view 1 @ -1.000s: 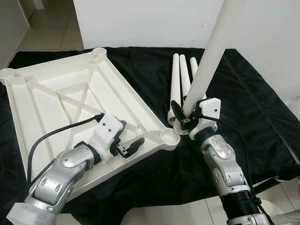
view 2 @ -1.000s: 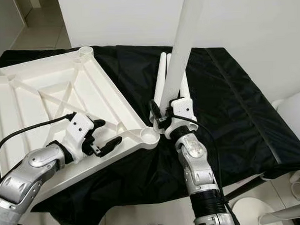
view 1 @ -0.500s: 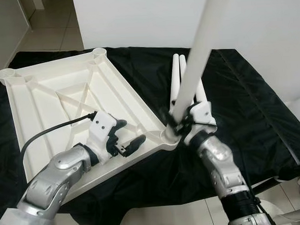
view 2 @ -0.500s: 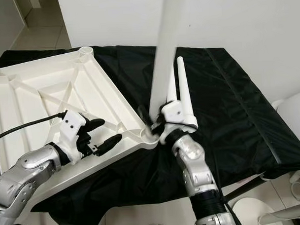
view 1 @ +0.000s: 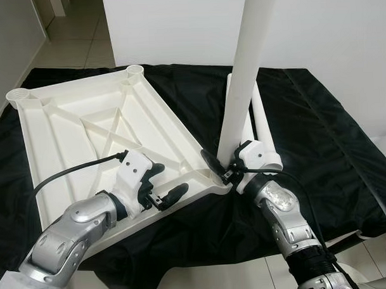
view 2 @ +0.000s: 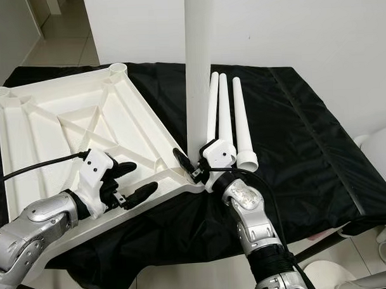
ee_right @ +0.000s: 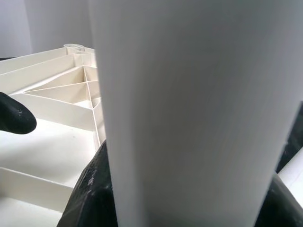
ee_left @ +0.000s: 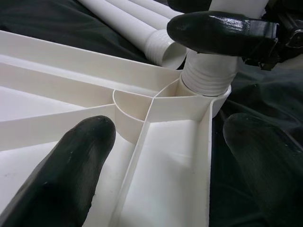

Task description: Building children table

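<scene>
Two hands at work, nearest the camera. Left hand spread open over the near edge of the upturned white tabletop, fingers apart, one black fingertip on the ribbed underside. Right hand clamped around the upright white leg, low on its shaft. Threaded foot of that leg seated in the corner socket of the tabletop. Farther back, three spare legs lying side by side on the black cloth covering the bench. Beyond, white wall.
</scene>
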You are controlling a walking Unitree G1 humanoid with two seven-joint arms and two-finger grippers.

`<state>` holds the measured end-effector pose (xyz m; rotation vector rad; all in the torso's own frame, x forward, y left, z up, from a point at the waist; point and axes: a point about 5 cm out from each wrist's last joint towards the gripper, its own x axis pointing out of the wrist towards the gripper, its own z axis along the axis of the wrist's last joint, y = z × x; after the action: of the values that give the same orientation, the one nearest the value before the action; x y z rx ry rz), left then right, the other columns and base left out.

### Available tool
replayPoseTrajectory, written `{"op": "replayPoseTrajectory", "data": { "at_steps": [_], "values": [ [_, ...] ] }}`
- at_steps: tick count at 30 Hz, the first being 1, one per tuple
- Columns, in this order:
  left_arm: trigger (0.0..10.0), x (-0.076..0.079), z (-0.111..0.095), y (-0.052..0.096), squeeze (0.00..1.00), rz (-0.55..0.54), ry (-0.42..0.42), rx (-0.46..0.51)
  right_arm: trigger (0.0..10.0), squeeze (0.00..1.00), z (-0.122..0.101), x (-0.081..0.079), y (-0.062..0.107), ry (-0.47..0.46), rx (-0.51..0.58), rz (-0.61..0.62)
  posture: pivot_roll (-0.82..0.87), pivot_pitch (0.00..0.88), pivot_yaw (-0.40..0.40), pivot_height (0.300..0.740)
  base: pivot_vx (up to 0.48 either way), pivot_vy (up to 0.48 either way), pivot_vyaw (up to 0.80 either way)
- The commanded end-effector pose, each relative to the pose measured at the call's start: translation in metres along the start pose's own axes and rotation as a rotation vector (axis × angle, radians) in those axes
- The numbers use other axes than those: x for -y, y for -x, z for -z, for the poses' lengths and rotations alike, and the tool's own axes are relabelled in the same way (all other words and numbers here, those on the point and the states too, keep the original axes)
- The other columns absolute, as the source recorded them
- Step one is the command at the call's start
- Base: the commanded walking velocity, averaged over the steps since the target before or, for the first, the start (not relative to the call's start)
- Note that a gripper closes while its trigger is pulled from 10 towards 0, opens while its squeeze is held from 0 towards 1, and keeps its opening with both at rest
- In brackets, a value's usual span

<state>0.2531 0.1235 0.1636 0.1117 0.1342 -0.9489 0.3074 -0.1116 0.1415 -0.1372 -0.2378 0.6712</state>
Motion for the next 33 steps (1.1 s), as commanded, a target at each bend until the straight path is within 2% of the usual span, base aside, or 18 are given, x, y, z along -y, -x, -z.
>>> {"op": "replayPoseTrajectory", "data": {
  "at_steps": [1,8,10,21,24,33],
  "values": [
    [10.0,0.012,-0.004,0.000,0.00,0.178,-0.007,-0.004,10.0,0.00,0.033,0.000,0.016,-0.050,-0.156,-0.003,0.11,0.088,-0.036,0.740,0.000,0.000,0.00],
    [10.0,0.012,-0.006,-0.001,0.00,0.177,-0.006,-0.001,10.0,0.00,0.036,0.000,0.013,-0.094,-0.146,-0.008,0.11,0.089,-0.034,0.740,0.000,0.000,0.00],
    [10.0,0.011,-0.009,-0.001,0.00,0.169,-0.010,0.009,10.0,0.00,0.041,0.004,0.008,-0.201,-0.154,0.073,0.11,0.090,-0.034,0.740,0.000,0.000,0.00],
    [10.0,0.010,-0.010,-0.002,0.00,0.151,-0.017,0.015,10.0,0.00,0.047,0.003,0.002,-0.278,-0.159,0.139,0.12,0.089,-0.040,0.740,0.000,0.000,0.00],
    [10.0,0.010,-0.010,-0.002,0.00,0.145,-0.017,0.017,10.0,0.00,0.052,0.002,0.003,-0.329,-0.164,0.182,0.12,0.091,-0.043,0.740,0.000,0.000,0.00],
    [10.0,0.009,-0.011,-0.003,0.00,0.142,-0.020,0.020,10.0,0.00,0.051,-0.005,0.001,-0.319,-0.140,0.213,0.11,0.090,-0.041,0.740,0.000,0.000,0.00]
  ]
}}
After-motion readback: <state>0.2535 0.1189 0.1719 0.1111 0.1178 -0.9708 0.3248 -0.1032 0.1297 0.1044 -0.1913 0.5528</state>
